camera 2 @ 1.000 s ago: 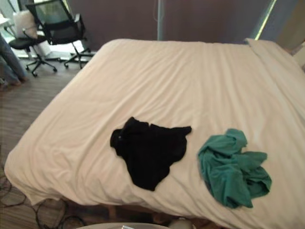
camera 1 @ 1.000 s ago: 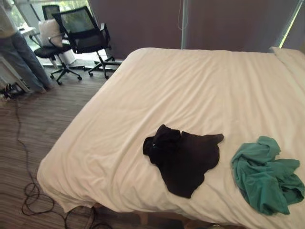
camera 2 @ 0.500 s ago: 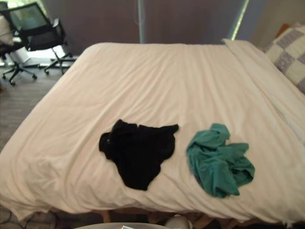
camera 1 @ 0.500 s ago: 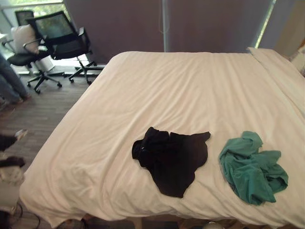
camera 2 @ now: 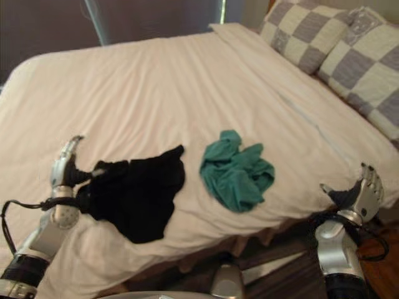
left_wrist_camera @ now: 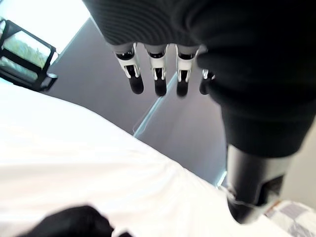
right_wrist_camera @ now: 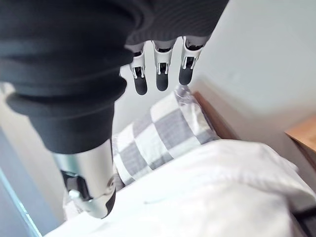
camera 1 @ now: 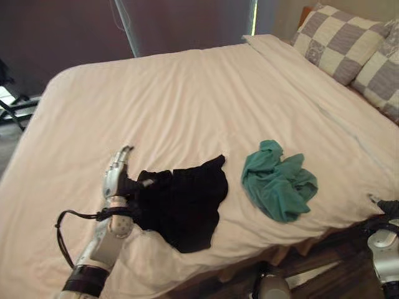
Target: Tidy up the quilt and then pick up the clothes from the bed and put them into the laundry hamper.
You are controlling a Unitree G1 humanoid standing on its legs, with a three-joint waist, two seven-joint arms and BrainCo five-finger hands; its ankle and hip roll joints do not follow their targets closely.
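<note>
Your bed fills the scene, spread with a smooth cream quilt that creases softly toward the near edge, with grey-and-white checked fabric pillows propped at the far right by the headboard. Near the front edge you've got a crumpled black cloth garment, flat and loosely folded on itself at its left end. Just to its right, not touching it, sits a bunched teal-green cloth garment, heaped in rumpled folds. No print or labels you can read on either.

Your left hand is raised at the black garment's left edge, silver dark-tipped fingers straight and spread, holding nothing. Your right hand is raised beside the near right corner of the bed, fingers spread and empty; its wrist view looks past them to a checked pillow and the bare wall.
</note>
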